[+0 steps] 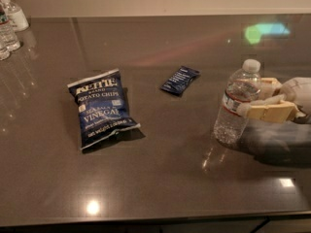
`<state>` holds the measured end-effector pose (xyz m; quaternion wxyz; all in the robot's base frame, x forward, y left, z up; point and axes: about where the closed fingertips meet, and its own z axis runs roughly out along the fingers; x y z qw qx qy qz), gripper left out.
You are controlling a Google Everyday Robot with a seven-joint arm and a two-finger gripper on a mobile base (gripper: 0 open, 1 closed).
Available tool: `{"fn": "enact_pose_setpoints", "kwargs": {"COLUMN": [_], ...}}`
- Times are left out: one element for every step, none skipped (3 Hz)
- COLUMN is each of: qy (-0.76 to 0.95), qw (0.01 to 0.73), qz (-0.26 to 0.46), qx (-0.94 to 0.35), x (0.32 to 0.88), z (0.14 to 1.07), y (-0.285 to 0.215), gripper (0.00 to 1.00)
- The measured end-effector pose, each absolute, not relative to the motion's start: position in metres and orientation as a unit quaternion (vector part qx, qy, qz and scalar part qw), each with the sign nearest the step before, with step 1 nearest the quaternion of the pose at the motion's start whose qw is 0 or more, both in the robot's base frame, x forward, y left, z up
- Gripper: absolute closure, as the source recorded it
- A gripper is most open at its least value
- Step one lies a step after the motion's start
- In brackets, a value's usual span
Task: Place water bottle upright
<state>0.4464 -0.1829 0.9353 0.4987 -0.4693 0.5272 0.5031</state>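
Clear and ribbed, the bottle (233,123) stands nearly upright with a slight lean at the right of the dark counter (160,178). Whether its base touches the surface, I cannot tell. From the right edge the tool (250,100) reaches in, its tan fingers (269,113) letting go of the bottle at the label. A chips bag (102,108) and small packet (180,80) lie well apart, to the left.

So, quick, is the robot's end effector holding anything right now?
The end effector: letting go of the water bottle, at the right side of the table.
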Motion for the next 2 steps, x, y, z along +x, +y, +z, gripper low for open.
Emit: {"fn": "enact_pose_setpoints", "kwargs": {"qy": [0.525, 0.525], "qw": [0.497, 0.497], "qz": [0.506, 0.506], "qx": [-0.471, -0.471], "x": [0.4459, 0.4460], "z": [0.9308, 0.9308], "y": [-0.1820, -0.1819], "gripper": [0.00, 0.00]}}
